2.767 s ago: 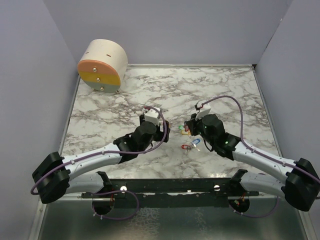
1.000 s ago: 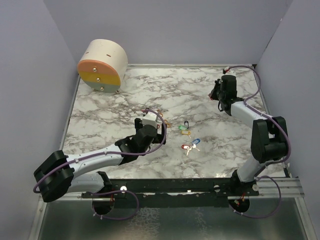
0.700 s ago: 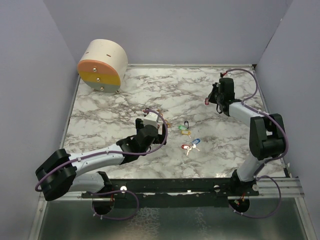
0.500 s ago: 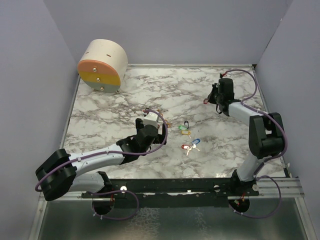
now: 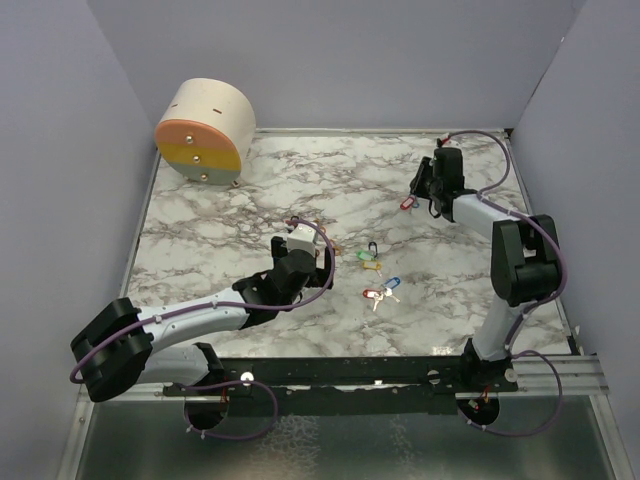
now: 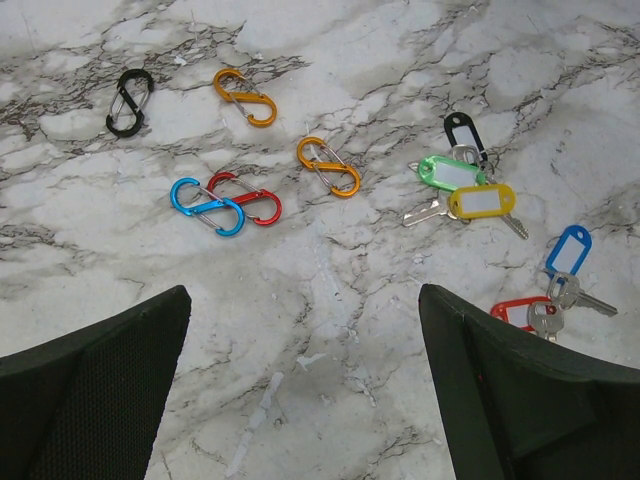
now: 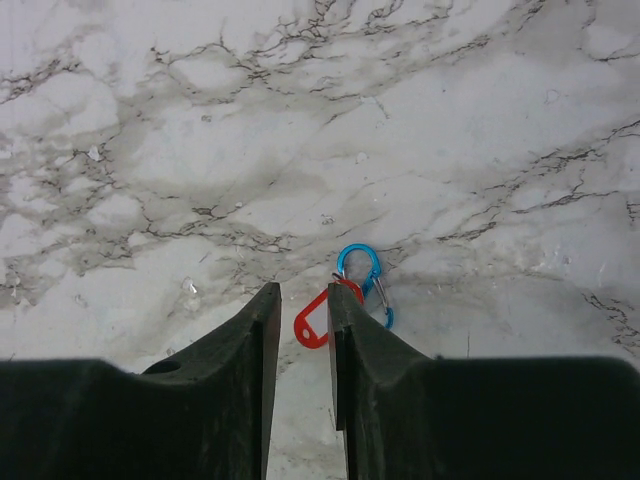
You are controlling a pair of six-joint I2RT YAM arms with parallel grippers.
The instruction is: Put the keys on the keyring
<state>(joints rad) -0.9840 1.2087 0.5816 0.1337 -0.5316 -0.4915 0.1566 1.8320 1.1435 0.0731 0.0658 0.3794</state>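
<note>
Fingers of the right pincer (image 7: 303, 287) stand parted by a narrow slit, released rather than clenched. They point down at the marble table (image 5: 250, 200) near its far right corner. Just past the fingertips, in line with the slit, a red-tagged key (image 7: 312, 325) lies flat on the marble. Whether a fingertip touches the tag cannot be told. A blue clip (image 7: 365, 278) lies against the ring end of this key; it looks hooked on, but the join is too small to be sure.

Well apart from this, near the middle of the table, the other keys lie loose in two small groups. In the farther group are a black-tagged key (image 6: 462, 130), a green-tagged key (image 6: 450, 172) and a yellow-tagged key (image 6: 482, 200), the green and yellow tags touching. In the nearer group, a blue-tagged key (image 6: 568, 248) lies against a second red-tagged key (image 6: 518, 312).

The left pincer (image 6: 303, 300) hangs over the table just left of these keys, fingers spread wide and holding nothing. Beyond its fingertips lie five loose clips. A black clip (image 6: 130, 100) and an orange clip (image 6: 245, 95) are farthest. A second orange clip (image 6: 328, 165) sits nearer the keys. A second blue clip (image 6: 207, 205) and a red clip (image 6: 248, 198) lie crossed over each other.

In the far left corner a round drum (image 5: 205, 130) lies on its side, its flat face banded orange, yellow and grey.
</note>
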